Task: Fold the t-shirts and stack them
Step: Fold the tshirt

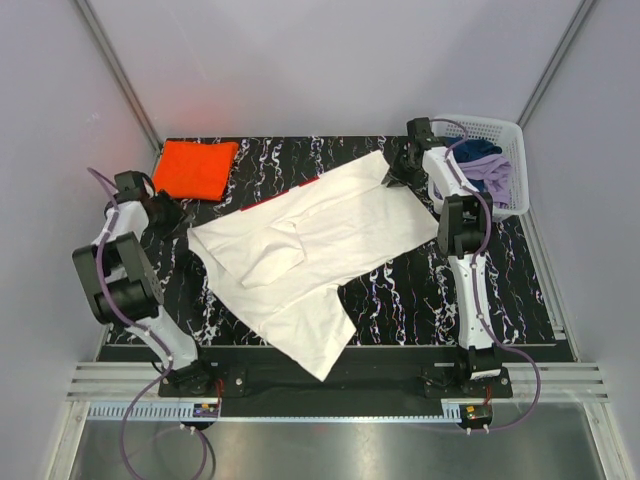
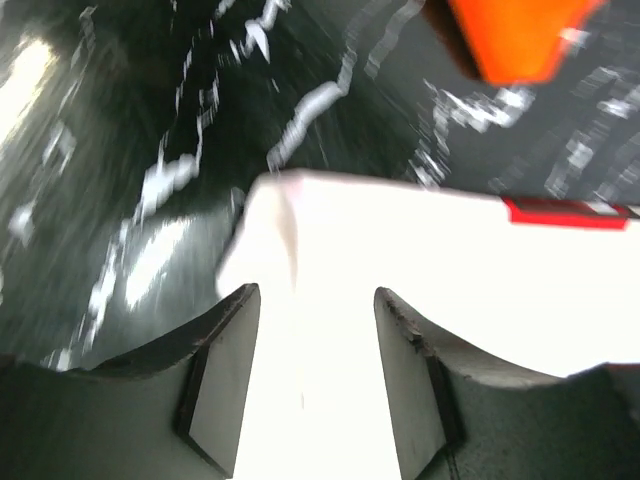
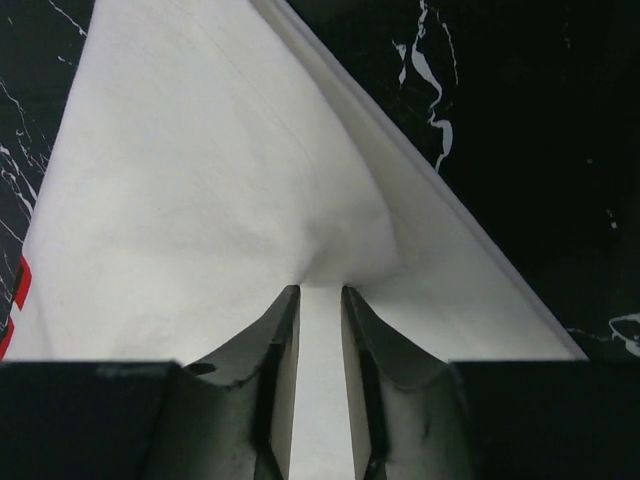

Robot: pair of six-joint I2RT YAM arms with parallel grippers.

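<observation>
The white t-shirt (image 1: pixel 300 240) lies spread diagonally across the black marbled table (image 1: pixel 420 290), a red strip showing at its far edge (image 1: pixel 285 192). The orange t-shirt (image 1: pixel 195 168) lies folded at the back left. My right gripper (image 1: pixel 392 170) is at the white shirt's far right corner. In the right wrist view it (image 3: pixel 320 288) is slightly open, with the white cloth (image 3: pixel 220 170) loose beneath the tips. My left gripper (image 1: pixel 180 217) is at the shirt's left edge. In the blurred left wrist view it (image 2: pixel 315 290) is open, with white cloth (image 2: pixel 400 240) in its gap and the orange shirt (image 2: pixel 510 35) beyond.
A white basket (image 1: pixel 515 140) with blue and lavender clothes (image 1: pixel 482 165) stands at the back right, just behind the right arm. The white shirt's near end hangs over the table's front edge (image 1: pixel 322 365). Grey walls close in both sides and the back.
</observation>
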